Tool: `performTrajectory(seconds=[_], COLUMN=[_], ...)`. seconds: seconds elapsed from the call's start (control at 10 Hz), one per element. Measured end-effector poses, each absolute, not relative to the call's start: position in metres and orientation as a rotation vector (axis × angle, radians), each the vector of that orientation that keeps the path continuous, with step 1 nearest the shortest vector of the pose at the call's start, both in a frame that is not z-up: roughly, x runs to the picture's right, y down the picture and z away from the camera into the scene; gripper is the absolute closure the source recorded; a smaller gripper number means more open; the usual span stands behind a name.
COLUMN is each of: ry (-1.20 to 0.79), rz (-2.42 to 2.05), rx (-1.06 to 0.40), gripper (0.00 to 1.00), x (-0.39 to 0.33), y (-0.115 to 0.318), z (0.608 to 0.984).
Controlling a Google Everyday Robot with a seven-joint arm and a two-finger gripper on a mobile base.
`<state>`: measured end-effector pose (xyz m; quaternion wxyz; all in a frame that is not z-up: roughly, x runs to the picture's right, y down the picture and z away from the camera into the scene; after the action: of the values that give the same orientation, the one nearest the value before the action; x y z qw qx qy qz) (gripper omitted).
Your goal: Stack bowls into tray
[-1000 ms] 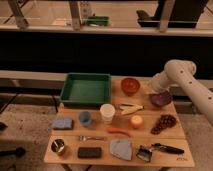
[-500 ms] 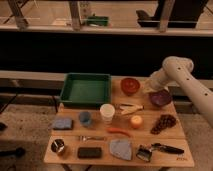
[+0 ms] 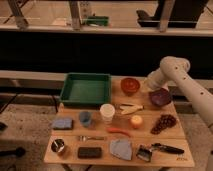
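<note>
The orange-red bowl sits at the back of the wooden table, just right of the green tray, which is empty. The dark purple bowl sits on the table at the back right. My white arm reaches in from the right. My gripper hangs between the two bowls, just up and left of the purple bowl and right of the orange-red one. It holds nothing that I can see.
A white cup and a blue cup stand in front of the tray. An orange, grapes, a red chili, a fork, a blue sponge, a metal cup and a grey cloth lie nearer the front.
My gripper has shifted slightly left, toward the gap between the bowls. Both bowls are where they were.
</note>
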<state>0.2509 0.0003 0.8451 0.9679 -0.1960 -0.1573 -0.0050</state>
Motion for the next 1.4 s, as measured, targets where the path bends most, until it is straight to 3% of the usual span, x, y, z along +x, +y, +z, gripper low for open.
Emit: performTrajectory(seconds=[0.2,0.7,0.9,1.4], ry=[-0.323,-0.346,-0.361,-0.405], rz=[-0.010,-0.041,-0.058,-0.069], rx=[-0.395,-0.364,-0.366,-0.355], gripper=[0.90,0.38,0.21,0.20], x=[0.256,0.253,0.240,0.232], y=[0.001,0.013,0.019,0.019], z=[0.853,0.856,0.861,0.861])
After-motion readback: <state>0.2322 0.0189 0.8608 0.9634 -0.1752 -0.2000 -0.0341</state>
